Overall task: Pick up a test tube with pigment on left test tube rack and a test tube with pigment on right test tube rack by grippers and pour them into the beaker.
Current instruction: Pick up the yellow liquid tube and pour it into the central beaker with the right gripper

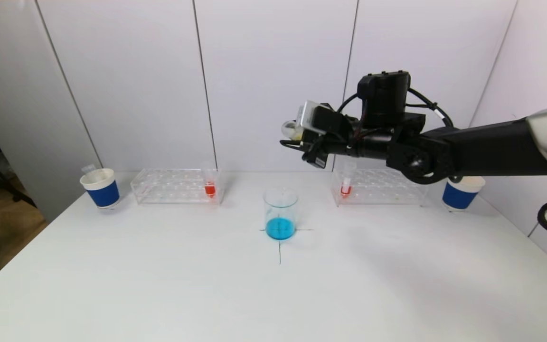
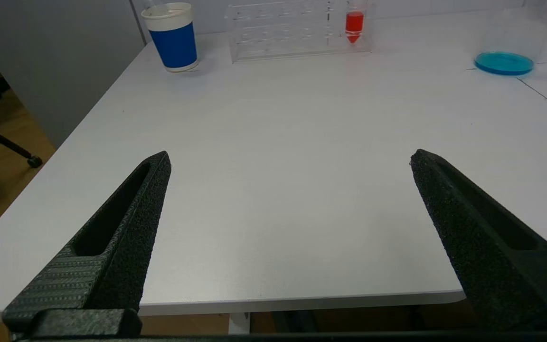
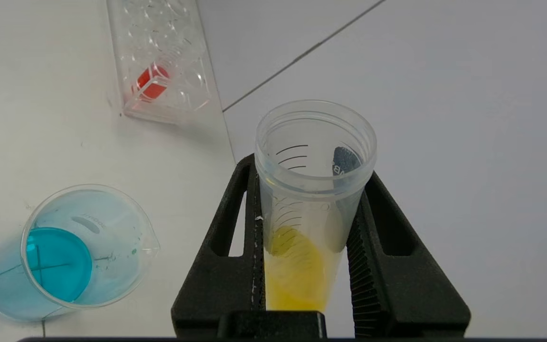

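My right gripper [image 1: 293, 138] is shut on a test tube of yellow pigment [image 3: 311, 190]. It holds the tube tilted on its side, high above the table, just behind and above the beaker [image 1: 280, 204]. The beaker's bottom holds blue liquid. The left test tube rack [image 1: 169, 186] has a red-pigment tube [image 1: 210, 188] at its inner end. A red tube [image 1: 346, 188] also stands in the right rack [image 1: 382, 186]. My left gripper [image 2: 290, 154] is open and empty over the table's near left edge, out of the head view.
A blue-banded paper cup [image 1: 100, 188] stands left of the left rack. Another cup [image 1: 461, 194] sits right of the right rack, partly behind my right arm. A black cross [image 1: 279, 247] is drawn on the table under the beaker. Wall panels close off the back.
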### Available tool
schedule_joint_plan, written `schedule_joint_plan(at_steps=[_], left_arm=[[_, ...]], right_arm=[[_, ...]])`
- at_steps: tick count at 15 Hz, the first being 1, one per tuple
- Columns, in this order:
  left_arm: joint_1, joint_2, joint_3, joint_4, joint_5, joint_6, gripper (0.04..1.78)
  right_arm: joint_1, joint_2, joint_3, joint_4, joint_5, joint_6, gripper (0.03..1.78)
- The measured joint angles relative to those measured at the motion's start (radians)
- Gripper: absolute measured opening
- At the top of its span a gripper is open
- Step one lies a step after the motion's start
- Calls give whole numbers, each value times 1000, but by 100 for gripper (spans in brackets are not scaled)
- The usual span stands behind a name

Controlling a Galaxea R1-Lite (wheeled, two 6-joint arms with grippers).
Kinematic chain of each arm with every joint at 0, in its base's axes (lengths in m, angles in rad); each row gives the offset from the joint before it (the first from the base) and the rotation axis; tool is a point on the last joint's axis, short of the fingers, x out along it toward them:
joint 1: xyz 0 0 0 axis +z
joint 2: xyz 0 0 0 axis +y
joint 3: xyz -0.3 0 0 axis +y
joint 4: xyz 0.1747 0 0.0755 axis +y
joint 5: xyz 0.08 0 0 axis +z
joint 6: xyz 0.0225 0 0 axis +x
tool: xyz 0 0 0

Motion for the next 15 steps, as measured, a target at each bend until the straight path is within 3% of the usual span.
schedule_joint_plan(at_steps=[2,7,11,15], left_arm=[[0,0,0,0,0,0,176],[0,0,0,0,0,0,176],[0,0,0,0,0,0,176],[0,0,0,0,0,0,176]], right_arm=[[-8,25,50,-93,42,-80,55],[-24,83,101,-202,104,-264,55],[-29,124,150,-286,117,-353,55],[-32,179,120,-296,108,-439,55]])
